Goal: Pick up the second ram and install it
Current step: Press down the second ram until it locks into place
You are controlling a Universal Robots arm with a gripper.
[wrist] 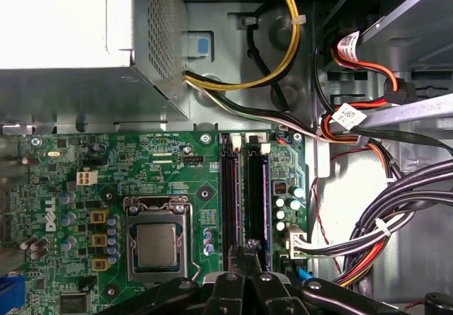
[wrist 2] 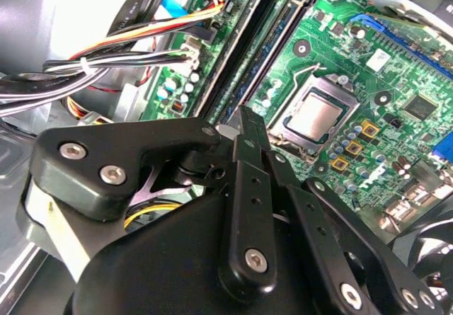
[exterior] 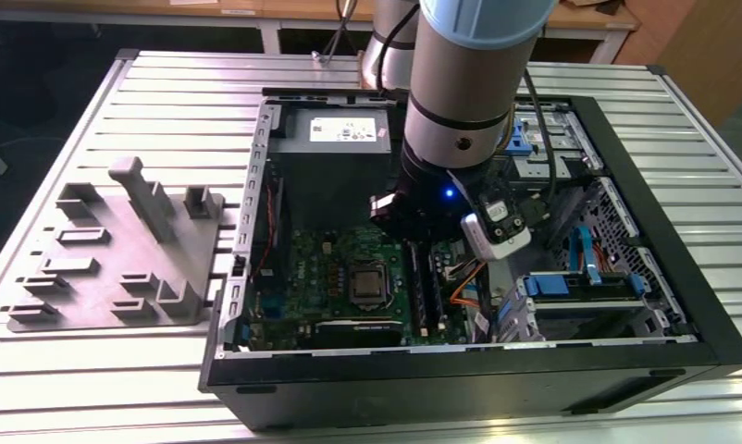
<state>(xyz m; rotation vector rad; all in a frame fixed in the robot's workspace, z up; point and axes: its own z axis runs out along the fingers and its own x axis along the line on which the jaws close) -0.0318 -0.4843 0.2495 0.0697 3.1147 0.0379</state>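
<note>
My gripper (exterior: 411, 245) reaches down into the open computer case (exterior: 470, 365), over the two long black memory slots (wrist: 244, 187) on the green motherboard (wrist: 163, 159). Its fingertips (wrist: 245, 248) are pressed together with nothing showing between them. They sit at one end of the slots (wrist 2: 265, 39) in both wrist views. A thin blue-green edge, which looks like the second ram (wrist 2: 281, 42), runs along one slot and stands in it. I cannot tell how deep it sits.
The processor socket (wrist: 157, 248) lies beside the slots. Bundled cables (wrist: 382, 209) crowd the slots' other side. The power supply (wrist: 71, 18) stands behind the board. A drive cage with blue clips (exterior: 581, 282) is at the exterior view's right, a grey parts fixture (exterior: 124, 250) at its left.
</note>
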